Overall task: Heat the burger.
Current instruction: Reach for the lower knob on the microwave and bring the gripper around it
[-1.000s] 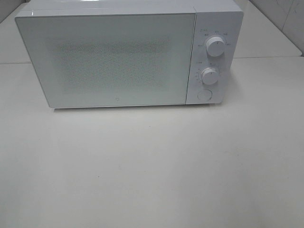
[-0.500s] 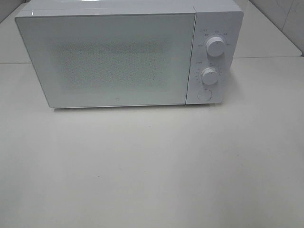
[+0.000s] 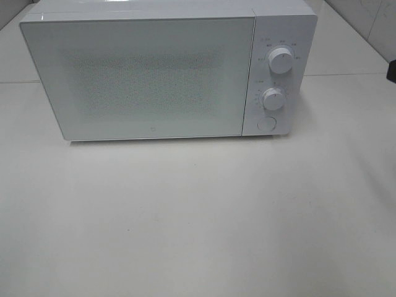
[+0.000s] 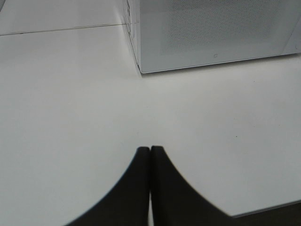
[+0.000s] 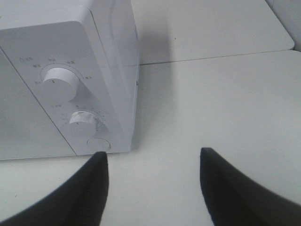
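The burger is out of view in every frame. A white microwave (image 3: 148,74) stands at the back of the table with its door shut. It has two round knobs (image 3: 281,62) (image 3: 273,98) and a round button (image 3: 266,123) on its right panel. My left gripper (image 4: 150,150) is shut and empty, low over the table in front of the microwave's left corner (image 4: 141,70). My right gripper (image 5: 153,154) is open and empty, to the right of the microwave's panel (image 5: 83,118). A dark bit of the right arm (image 3: 392,70) shows at the right edge of the exterior view.
The white table (image 3: 198,216) stretches in front of the microwave. A seam (image 3: 346,75) runs across the table behind it. A tiled wall (image 3: 371,18) stands at the back right.
A dark part of the right arm has come into the exterior view at the right edge. The microwave has not moved.
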Tool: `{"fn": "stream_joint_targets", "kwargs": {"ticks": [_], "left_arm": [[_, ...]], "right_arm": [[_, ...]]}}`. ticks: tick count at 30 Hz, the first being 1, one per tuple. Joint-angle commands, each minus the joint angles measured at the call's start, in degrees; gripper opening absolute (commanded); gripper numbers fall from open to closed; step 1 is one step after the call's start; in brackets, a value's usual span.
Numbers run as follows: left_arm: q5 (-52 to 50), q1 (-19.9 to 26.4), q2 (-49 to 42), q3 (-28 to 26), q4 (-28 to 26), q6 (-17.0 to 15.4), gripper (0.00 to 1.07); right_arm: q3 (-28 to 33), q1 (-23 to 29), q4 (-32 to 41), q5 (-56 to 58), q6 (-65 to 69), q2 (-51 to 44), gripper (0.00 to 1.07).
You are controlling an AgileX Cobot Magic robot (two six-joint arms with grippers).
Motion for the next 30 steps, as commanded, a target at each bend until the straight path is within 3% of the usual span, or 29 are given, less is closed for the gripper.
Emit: {"fn": "stream_joint_targets", "kwargs": {"ticks": [1, 10, 20, 29, 30], "left_arm": [[-0.9, -0.1, -0.3, 0.1, -0.1, 0.1, 0.00], [-0.9, -0.1, -0.3, 0.1, -0.1, 0.1, 0.00], [-0.9, -0.1, -0.3, 0.1, -0.1, 0.1, 0.00], [-0.9, -0.1, -0.3, 0.1, -0.1, 0.1, 0.00], [-0.9, -0.1, -0.3, 0.1, -0.1, 0.1, 0.00]], "right_arm": [[-0.3, -0.2, -0.1, -6.2, -0.6, 5.3, 0.56], [-0.3, -0.2, -0.1, -21.6, -0.6, 18.4, 0.62], [-0.3, 0.5, -0.1, -29.3, -0.6, 24.8, 0.73], [-0.3, 10.5, 0.6, -39.7, -1.5, 30.5, 0.73], [-0.3, 12.3, 3.2, -41.9, -2.6, 32.0, 0.73]]}}
